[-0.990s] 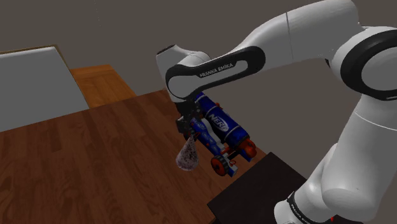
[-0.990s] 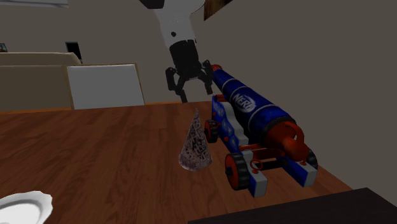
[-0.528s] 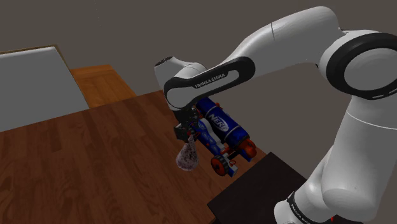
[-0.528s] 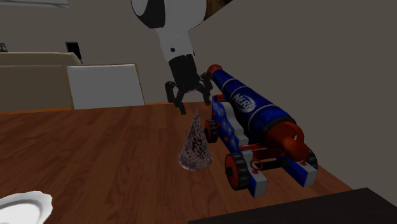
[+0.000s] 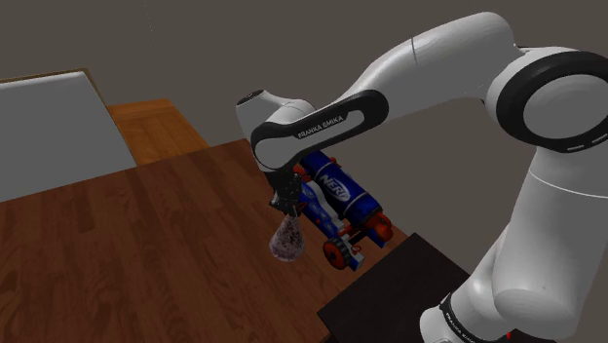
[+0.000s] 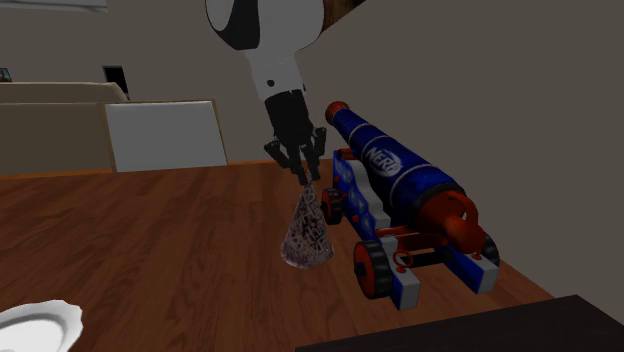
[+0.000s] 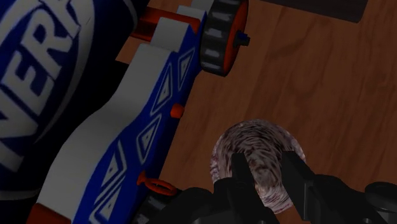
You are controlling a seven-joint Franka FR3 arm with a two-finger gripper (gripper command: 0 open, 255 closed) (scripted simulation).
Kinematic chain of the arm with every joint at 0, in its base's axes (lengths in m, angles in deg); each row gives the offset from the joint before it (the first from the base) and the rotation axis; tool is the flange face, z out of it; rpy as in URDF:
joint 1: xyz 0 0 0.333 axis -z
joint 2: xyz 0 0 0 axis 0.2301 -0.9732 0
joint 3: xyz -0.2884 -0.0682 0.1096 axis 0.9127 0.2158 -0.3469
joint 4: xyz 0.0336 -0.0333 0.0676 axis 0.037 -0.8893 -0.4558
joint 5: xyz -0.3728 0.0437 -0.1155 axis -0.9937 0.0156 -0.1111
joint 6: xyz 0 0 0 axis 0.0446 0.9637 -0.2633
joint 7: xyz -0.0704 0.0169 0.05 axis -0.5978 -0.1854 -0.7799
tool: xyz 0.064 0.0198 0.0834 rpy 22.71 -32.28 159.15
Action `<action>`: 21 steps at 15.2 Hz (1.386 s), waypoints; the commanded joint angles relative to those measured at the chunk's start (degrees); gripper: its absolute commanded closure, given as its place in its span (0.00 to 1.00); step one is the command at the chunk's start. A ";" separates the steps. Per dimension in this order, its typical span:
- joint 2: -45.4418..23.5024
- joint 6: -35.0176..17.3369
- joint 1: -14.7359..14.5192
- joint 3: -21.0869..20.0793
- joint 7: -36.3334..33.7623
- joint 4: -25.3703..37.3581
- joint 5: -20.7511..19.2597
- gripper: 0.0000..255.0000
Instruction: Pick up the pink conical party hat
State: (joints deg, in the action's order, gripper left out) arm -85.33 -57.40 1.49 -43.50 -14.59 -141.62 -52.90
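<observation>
The party hat [image 5: 286,241] is a speckled pinkish-grey cone standing upright on the brown wooden table [image 5: 146,253]. My black gripper [image 5: 288,208] reaches straight down onto its tip. In the second exterior view the gripper [image 6: 308,178] is shut on the top of the hat [image 6: 306,235]. In the wrist view the hat [image 7: 254,153] sits between the two fingers [image 7: 238,170] of the gripper [image 7: 266,181], which clasp its tip. The hat's base rests on the table.
A big blue toy cannon [image 6: 400,190] with red wheels stands right beside the hat, close to the gripper. A white plate [image 6: 35,325] lies at the table's near corner. The dark stand [image 5: 390,292] borders the table. A white panel [image 5: 49,127] stands behind.
The gripper has come down a little onto the hat's tip and its fingers have gone from wide open to shut on it. The hat has not moved.
</observation>
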 commanded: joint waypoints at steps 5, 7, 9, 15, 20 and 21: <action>0.43 0.59 0.05 -0.03 0.18 0.16 0.14 1.00; 1.19 1.91 0.08 -0.10 0.45 0.77 0.38 1.00; 1.91 3.24 0.11 -0.16 0.71 1.42 0.61 1.00; 3.82 7.30 0.17 -0.30 1.46 3.70 1.20 1.00; 4.92 10.16 0.19 -0.37 1.94 5.54 1.54 1.00; 4.91 10.16 0.19 -0.37 1.94 5.54 1.53 1.00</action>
